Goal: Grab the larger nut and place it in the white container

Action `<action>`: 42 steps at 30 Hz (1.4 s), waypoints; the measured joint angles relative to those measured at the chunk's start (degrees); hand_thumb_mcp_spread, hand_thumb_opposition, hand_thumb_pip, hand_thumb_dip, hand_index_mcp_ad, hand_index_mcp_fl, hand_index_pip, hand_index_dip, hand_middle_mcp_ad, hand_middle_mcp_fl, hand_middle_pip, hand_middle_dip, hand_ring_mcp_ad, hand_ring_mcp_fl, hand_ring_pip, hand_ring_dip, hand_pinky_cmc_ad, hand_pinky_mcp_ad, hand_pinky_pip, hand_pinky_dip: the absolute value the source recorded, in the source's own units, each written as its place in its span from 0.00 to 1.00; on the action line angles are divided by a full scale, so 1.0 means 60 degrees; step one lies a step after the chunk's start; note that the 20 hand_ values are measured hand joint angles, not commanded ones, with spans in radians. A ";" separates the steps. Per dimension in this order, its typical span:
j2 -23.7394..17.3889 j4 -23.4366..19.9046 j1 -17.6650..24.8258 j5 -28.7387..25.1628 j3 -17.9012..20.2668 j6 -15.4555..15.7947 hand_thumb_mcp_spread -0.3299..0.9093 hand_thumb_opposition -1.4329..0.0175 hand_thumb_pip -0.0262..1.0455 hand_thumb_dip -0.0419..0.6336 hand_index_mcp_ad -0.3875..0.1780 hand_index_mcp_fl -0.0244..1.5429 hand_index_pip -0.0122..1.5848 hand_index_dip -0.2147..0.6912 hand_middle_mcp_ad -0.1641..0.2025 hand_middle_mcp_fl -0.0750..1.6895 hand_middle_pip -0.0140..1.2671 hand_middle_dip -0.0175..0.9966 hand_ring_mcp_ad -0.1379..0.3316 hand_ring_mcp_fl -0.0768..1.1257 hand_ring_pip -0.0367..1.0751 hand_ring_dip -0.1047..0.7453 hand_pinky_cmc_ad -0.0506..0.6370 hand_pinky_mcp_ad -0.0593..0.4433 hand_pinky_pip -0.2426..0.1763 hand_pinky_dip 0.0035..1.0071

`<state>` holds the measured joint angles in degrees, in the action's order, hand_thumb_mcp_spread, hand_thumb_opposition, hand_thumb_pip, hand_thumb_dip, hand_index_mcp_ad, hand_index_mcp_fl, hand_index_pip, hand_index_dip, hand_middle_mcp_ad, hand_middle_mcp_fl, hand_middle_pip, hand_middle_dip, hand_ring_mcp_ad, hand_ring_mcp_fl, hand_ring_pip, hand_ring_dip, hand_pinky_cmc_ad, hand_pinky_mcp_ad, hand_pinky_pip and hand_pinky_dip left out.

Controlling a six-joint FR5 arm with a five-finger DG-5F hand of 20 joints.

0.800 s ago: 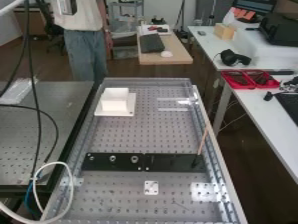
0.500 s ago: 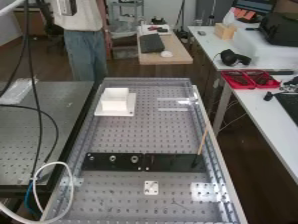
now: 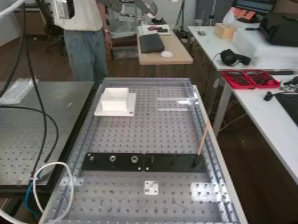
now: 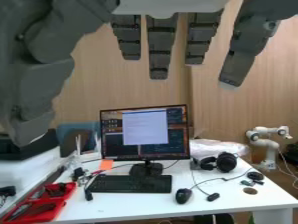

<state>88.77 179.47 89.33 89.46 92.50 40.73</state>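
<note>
Hand (image 4: pixel 159 47) was open and empty: fingers straight, thumb well off them, nothing gripped. Made sense to me, no pick made. Wrist view faced the desk (image 4: pixel 120 206) and monitor (image 4: pixel 144 131), so I read the hand as parked, not lined up on a part.

Larger nut (image 3: pixel 113 158) stood on the bar (image 3: pixel 174 163), between the smaller nut (image 3: pixel 91 158) and the bearing (image 3: pixel 134 159). I took the row as deliberate: set spots, gaps for fingers. Gaps looked tight though, so a wide grasp could have knocked a neighbour; I'd have wanted a narrow pinch from above.

Container (image 3: pixel 114 105) sat on its plate (image 3: pixel 103 112) towards the bench's (image 3: pixel 143 132) far end, well apart from the bar. Likely there to leave room for a lift and a straight drop. Stick (image 3: pixel 202 140) stood up at the bar's other end, worth avoiding. Task at zero, approach next.
</note>
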 joint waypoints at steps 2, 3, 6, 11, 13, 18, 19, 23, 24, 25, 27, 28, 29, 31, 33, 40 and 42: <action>-0.0015 -0.0002 -0.0005 -0.0015 0.0018 0.0000 0.41 0.50 0.54 0.17 0.60 0.05 0.08 0.23 0.60 0.15 0.10 0.27 0.63 0.08 0.12 0.33 0.63 0.81 0.39 0.71; -0.0033 -0.0008 -0.0006 -0.0028 0.0044 -0.0003 0.41 0.50 0.54 0.17 0.60 0.05 0.08 0.23 0.60 0.15 0.10 0.27 0.63 0.08 0.12 0.33 0.63 0.81 0.39 0.71; -0.0097 -0.0022 -0.0008 -0.0069 0.0119 -0.0009 0.41 0.49 0.54 0.17 0.60 0.05 0.08 0.23 0.60 0.15 0.09 0.27 0.64 0.07 0.12 0.33 0.64 0.80 0.36 0.72; -0.0172 -0.0012 -0.0007 -0.0142 0.0206 -0.0012 0.40 0.47 0.54 0.17 0.60 0.05 0.08 0.23 0.59 0.15 0.10 0.27 0.65 0.08 0.13 0.34 0.64 0.84 0.37 0.72; -0.0215 -0.0018 -0.0006 -0.0188 0.0261 -0.0013 0.40 0.47 0.55 0.17 0.60 0.05 0.08 0.23 0.59 0.15 0.10 0.27 0.65 0.08 0.12 0.34 0.64 0.84 0.37 0.73; -0.0363 -0.0136 -0.0012 -0.0595 0.0693 -0.0079 0.40 0.47 0.55 0.18 0.60 0.05 0.08 0.23 0.59 0.15 0.10 0.27 0.65 0.08 0.12 0.34 0.65 0.84 0.37 0.73; -0.0385 -0.0163 -0.0014 -0.0679 0.0776 -0.0096 0.40 0.47 0.55 0.18 0.60 0.05 0.08 0.23 0.60 0.15 0.10 0.27 0.66 0.08 0.12 0.34 0.65 0.84 0.37 0.73; -0.0530 -0.0390 -0.0018 -0.1246 0.1321 -0.0164 0.39 0.48 0.55 0.18 0.60 0.05 0.08 0.23 0.60 0.15 0.10 0.27 0.66 0.08 0.12 0.35 0.65 0.84 0.35 0.73; -0.0575 -0.0479 -0.0018 -0.1443 0.1500 -0.0176 0.40 0.48 0.55 0.18 0.60 0.05 0.08 0.22 0.61 0.15 0.10 0.27 0.67 0.08 0.12 0.34 0.66 0.84 0.35 0.74; -0.0591 -0.0516 -0.0017 -0.1516 0.1570 -0.0180 0.40 0.46 0.55 0.20 0.60 0.05 0.08 0.23 0.61 0.15 0.10 0.27 0.67 0.08 0.12 0.34 0.65 0.84 0.35 0.74; -0.0660 -0.0705 -0.0013 -0.1835 0.1880 -0.0199 0.40 0.46 0.60 0.20 0.60 0.05 0.08 0.22 0.60 0.15 0.10 0.27 0.66 0.08 0.12 0.34 0.65 0.84 0.35 0.74; -0.0688 -0.0780 -0.0011 -0.1967 0.2007 -0.0213 0.40 0.46 0.63 0.20 0.60 0.05 0.08 0.22 0.60 0.15 0.10 0.27 0.67 0.08 0.12 0.35 0.65 0.84 0.36 0.74; -0.0729 -0.0903 -0.0008 -0.2152 0.2195 -0.0239 0.40 0.46 0.63 0.20 0.60 0.05 0.08 0.22 0.61 0.15 0.10 0.27 0.67 0.08 0.12 0.34 0.65 0.84 0.35 0.74; -0.0791 -0.1093 -0.0003 -0.2415 0.2472 -0.0286 0.40 0.47 0.63 0.22 0.60 0.05 0.08 0.21 0.60 0.16 0.10 0.27 0.67 0.08 0.12 0.35 0.65 0.84 0.35 0.74; -0.0860 -0.1328 0.0006 -0.2690 0.2777 -0.0346 0.40 0.46 0.63 0.23 0.60 0.05 0.10 0.19 0.61 0.15 0.10 0.27 0.67 0.08 0.12 0.35 0.65 0.84 0.35 0.74; -0.1018 -0.2128 0.0048 -0.3592 0.3737 -0.0661 0.43 0.44 0.64 0.28 0.60 0.05 0.26 0.18 0.60 0.16 0.10 0.27 0.67 0.08 0.12 0.34 0.67 0.84 0.35 0.75; -0.1016 -0.2316 0.0054 -0.3801 0.3972 -0.0840 0.44 0.43 0.68 0.30 0.59 0.05 0.32 0.18 0.61 0.16 0.10 0.27 0.68 0.08 0.12 0.35 0.67 0.84 0.35 0.75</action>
<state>82.68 165.57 89.65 66.66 116.33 35.69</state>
